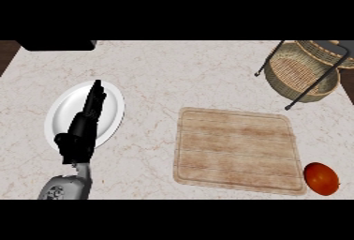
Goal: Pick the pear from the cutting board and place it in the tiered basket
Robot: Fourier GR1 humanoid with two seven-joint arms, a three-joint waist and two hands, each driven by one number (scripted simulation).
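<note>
left hand [83, 131] lies over the white plate [114, 105] at nine o'clock, fingers straight and released, pointing toward twelve, holding nothing. its grey forearm [66, 187] enters from seven o'clock. right hand shows nowhere. board [239, 150] sits at centre-right, its top bare. no pear can be made out; a round orange-red fruit [321, 178] rests on the counter [173, 70] just off the board's corner at four o'clock. wicker basket [304, 70] in its black frame stands at two o'clock, well apart from the board.
</note>
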